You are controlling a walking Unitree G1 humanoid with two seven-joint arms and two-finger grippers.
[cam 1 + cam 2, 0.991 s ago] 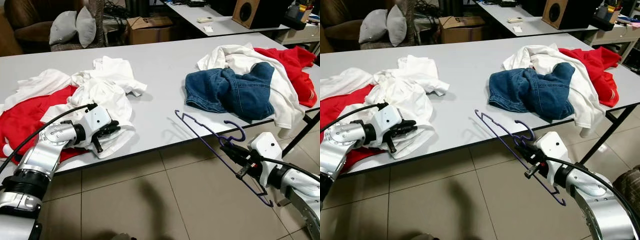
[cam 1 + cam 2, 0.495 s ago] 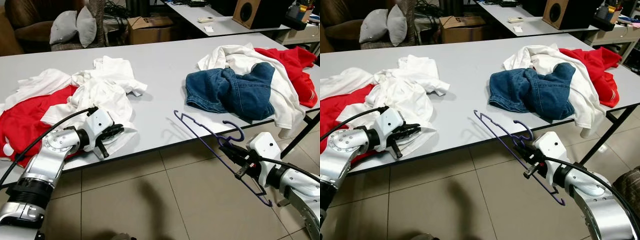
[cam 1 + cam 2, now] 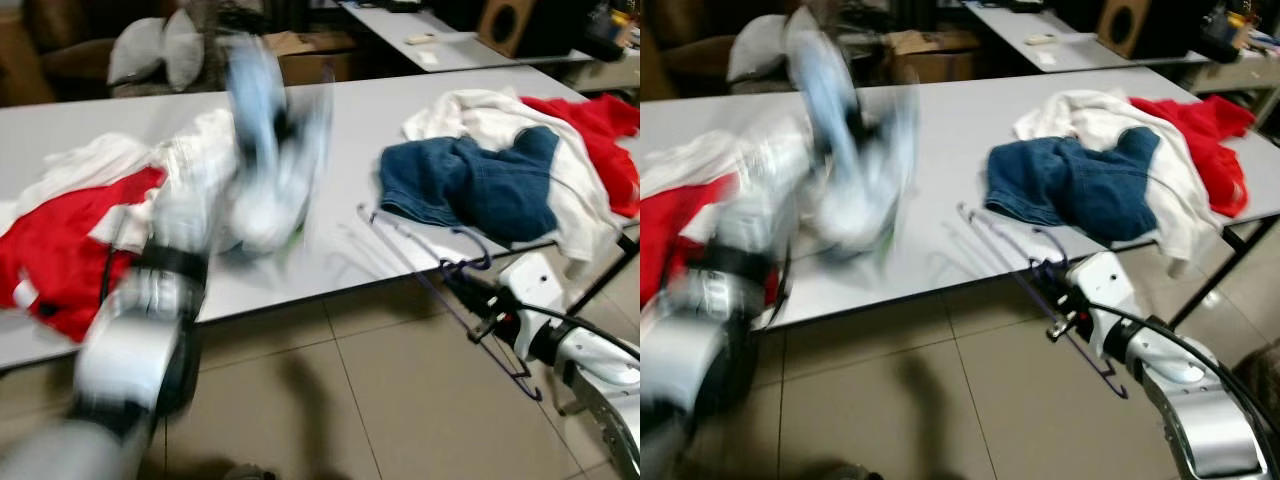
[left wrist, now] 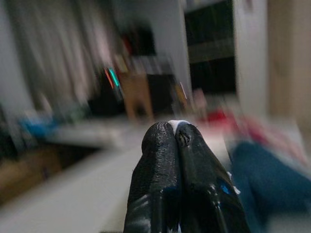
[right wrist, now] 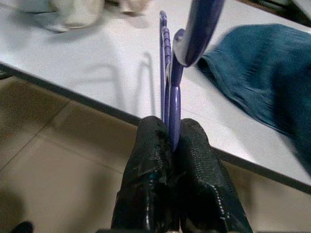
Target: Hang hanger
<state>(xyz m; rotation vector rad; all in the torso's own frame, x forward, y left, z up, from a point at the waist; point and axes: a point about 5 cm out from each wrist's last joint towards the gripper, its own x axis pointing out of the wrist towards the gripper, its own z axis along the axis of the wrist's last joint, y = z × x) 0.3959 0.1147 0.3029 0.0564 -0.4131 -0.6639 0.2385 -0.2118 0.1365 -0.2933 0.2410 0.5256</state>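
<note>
Left eye view: purple hanger (image 3: 440, 290) clamped in right gripper (image 3: 478, 312), slanting over the edge of the grey table (image 3: 350, 120) beside the blue jeans (image 3: 470, 185); left arm (image 3: 200, 230) a blur above the white clothes (image 3: 215, 150).

Right eye view: same layout; no rail or hook for hanging visible.

Left wrist view: left gripper (image 4: 176, 133) pressed shut on a bit of white cloth, surroundings smeared.

Right wrist view: black fingers (image 5: 150, 160) pinching the hanger's thin neck. Likely risks: hanger twisting in so narrow a pinch, or its far end snagging on jeans or table edge.
</note>
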